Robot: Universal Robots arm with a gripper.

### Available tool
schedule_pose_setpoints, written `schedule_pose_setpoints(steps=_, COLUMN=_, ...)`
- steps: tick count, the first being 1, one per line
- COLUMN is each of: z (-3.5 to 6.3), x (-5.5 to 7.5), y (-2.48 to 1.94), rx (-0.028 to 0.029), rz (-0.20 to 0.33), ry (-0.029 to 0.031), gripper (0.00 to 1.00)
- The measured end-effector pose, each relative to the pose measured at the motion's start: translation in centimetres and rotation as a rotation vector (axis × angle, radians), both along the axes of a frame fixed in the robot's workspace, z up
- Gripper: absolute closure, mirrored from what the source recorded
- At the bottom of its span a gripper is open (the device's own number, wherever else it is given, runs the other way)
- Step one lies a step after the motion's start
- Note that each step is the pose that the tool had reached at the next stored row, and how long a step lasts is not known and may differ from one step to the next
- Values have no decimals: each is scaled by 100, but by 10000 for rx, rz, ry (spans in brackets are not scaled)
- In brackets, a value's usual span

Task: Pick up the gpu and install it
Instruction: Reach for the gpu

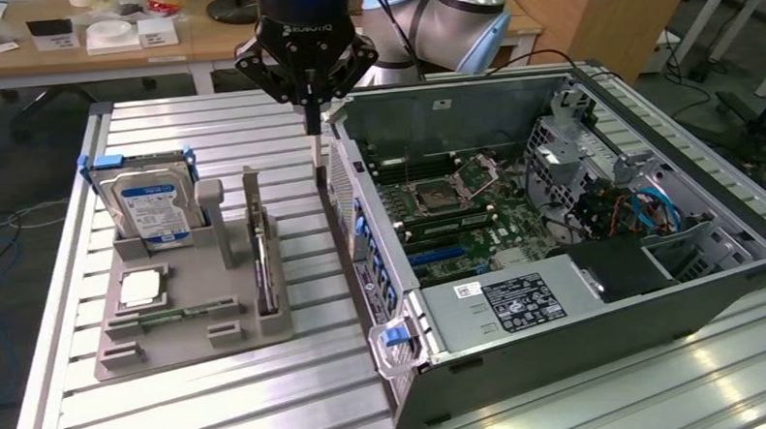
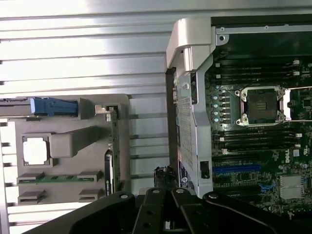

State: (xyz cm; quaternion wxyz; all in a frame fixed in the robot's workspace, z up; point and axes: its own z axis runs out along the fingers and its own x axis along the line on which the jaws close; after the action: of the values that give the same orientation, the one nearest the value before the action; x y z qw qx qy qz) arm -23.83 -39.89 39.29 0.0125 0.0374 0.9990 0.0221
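Hovering above the slatted metal table [image 1: 211, 416], the gripper [image 1: 312, 126] is seen with its fingers pressed together, and nothing is clamped between them. Just beneath the fingertips, the perforated end wall of the open computer case [image 1: 494, 374] is met, near them but apart.

Lower down, to the exterior view's left of the gripper, the gpu [image 1: 264, 268] is kept upright on its edge in a slot of the grey holder [image 1: 195, 344]. It is not yet picked up and is touched by nothing but the holder.

Farther out on that same side, a hard drive [image 1: 150, 207] with a blue-white label is stood upright between blue brackets at the holder's end. A processor chip [image 1: 142, 288] is laid flat beyond it, and a green memory stick [image 1: 168, 319] is stood on its long edge beside the chip.

On the gripper's other side, inside the case, the motherboard [image 1: 468, 220] is exposed with its processor socket [image 1: 436, 191]. The labelled power supply [image 1: 522, 300] is set farthest from the gripper.
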Motion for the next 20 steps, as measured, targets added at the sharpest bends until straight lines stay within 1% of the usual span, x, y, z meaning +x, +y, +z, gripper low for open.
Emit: schedule_pose_setpoints(steps=20, z=-2, x=-211, y=0, rx=0, rz=0, ry=1, gripper=89)
